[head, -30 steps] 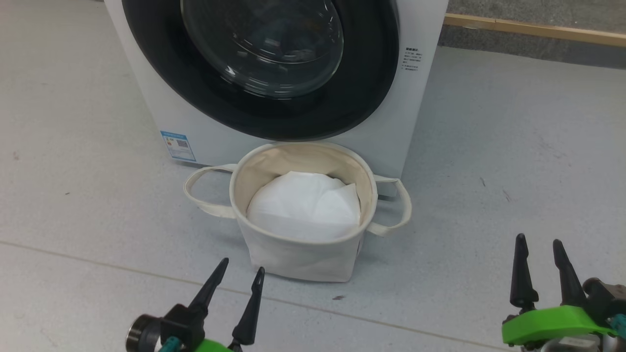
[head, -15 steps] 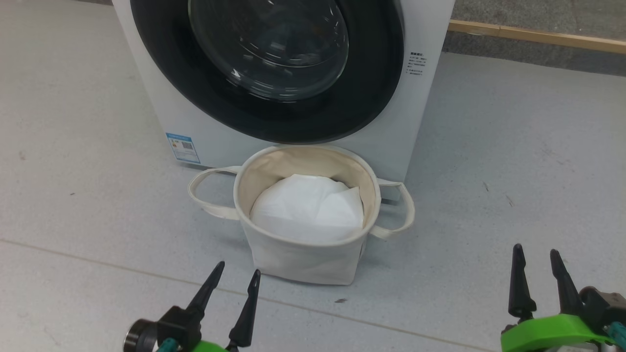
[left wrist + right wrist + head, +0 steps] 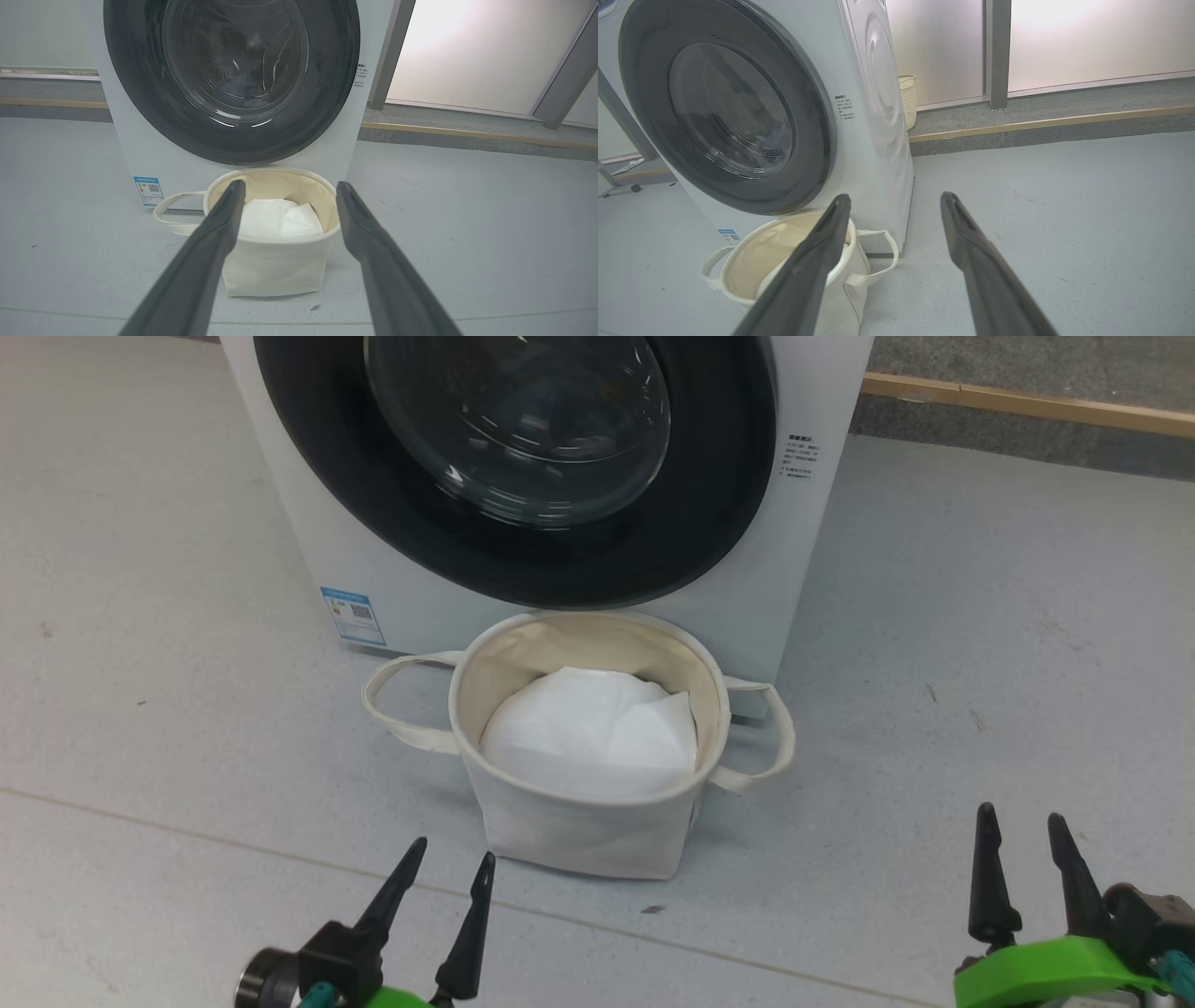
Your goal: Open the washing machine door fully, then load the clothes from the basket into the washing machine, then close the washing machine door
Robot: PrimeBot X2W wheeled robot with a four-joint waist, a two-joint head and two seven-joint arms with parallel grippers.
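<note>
The washer (image 3: 794, 569) stands on the floor (image 3: 980, 616). Its door (image 3: 513, 457) is shut flat against the front. The basket (image 3: 579, 831) sits right in front of the washer, just under the door and very near it. Inside the basket I can see a white sheet (image 3: 588, 728) and nothing else (no blue bear clothes on top of it). In the left wrist view there are dim shapes behind the glass, but it is too dark to say what they are.

The left gripper (image 3: 454, 847) hangs low, near the front of the basket. Its two fingers are apart and nothing is between them. The right gripper (image 3: 1019, 812) is off to the right, well apart from the basket. It is spread wide too and holds nothing.

I think the job looks done, or almost done, because no clothes show in the basket and the door is closed. If so, the next move is a small one: hold both arms away and touch nothing. If the clothes are not inside after all, the door would have to be pulled open first. The basket is close under it, so an arm would need to reach over the basket without bumping it.
</note>
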